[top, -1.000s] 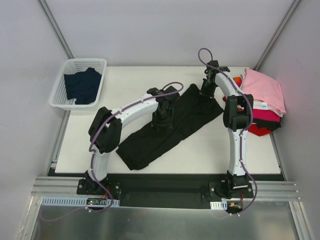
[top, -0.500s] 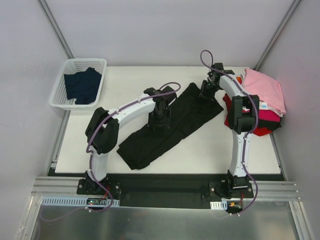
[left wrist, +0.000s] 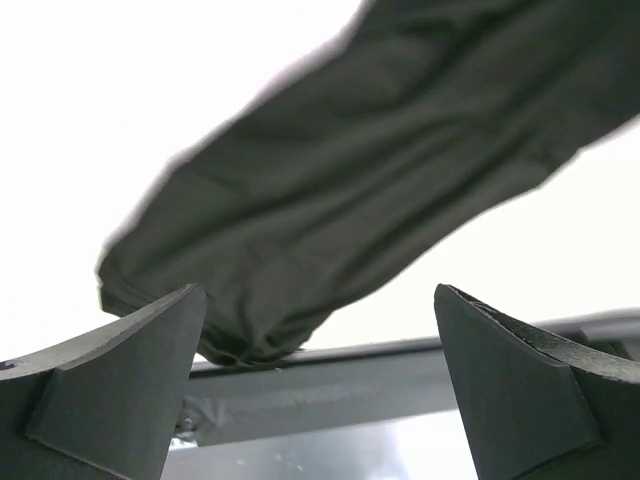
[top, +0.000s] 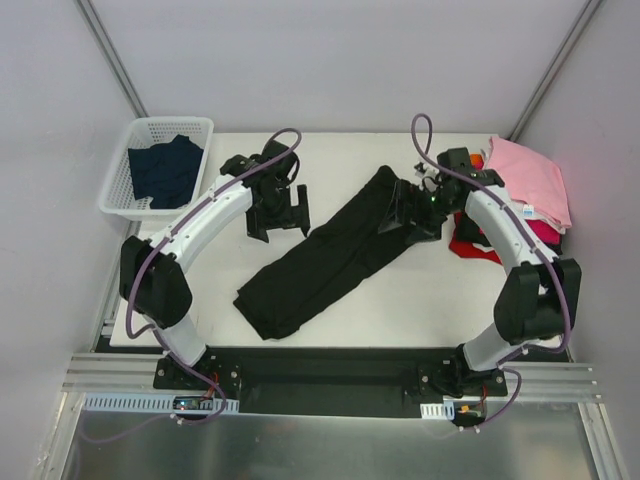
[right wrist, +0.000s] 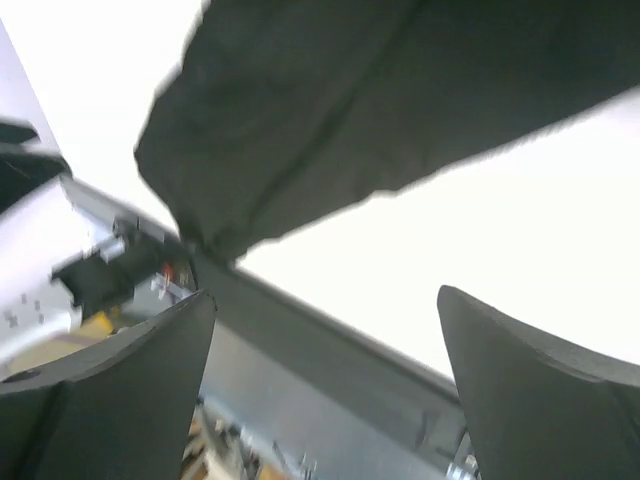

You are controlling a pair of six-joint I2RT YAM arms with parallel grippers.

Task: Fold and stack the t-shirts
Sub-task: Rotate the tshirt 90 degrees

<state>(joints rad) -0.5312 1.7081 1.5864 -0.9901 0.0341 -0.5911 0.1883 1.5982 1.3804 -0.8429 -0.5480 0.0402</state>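
Since a second ago both arms have let go of the black t-shirt (top: 320, 265). Your left arm has swung off it toward the far left, and your right arm has bent inward over its far right end. The left fingers (left wrist: 120, 390) and the right fingers (right wrist: 110, 400) are each spread wide, with nothing between them.

The tee is soft, matte cloth folded into one long, narrow band. It lies diagonally on the smooth white counter (top: 420, 300), from near left to far right.

You have one white plastic lattice basket (top: 118, 190) at the far left, holding one crumpled dark navy garment (top: 165, 170). One stack sits at the far right, with a pink shirt (top: 530, 178) on top and magenta (top: 548, 232) and red (top: 468, 247) layers under it.

Only the top view shows the basket and the stack. The left wrist view shows the band's layered, rounded end lying close to the counter's edge. The right wrist view is blurred.
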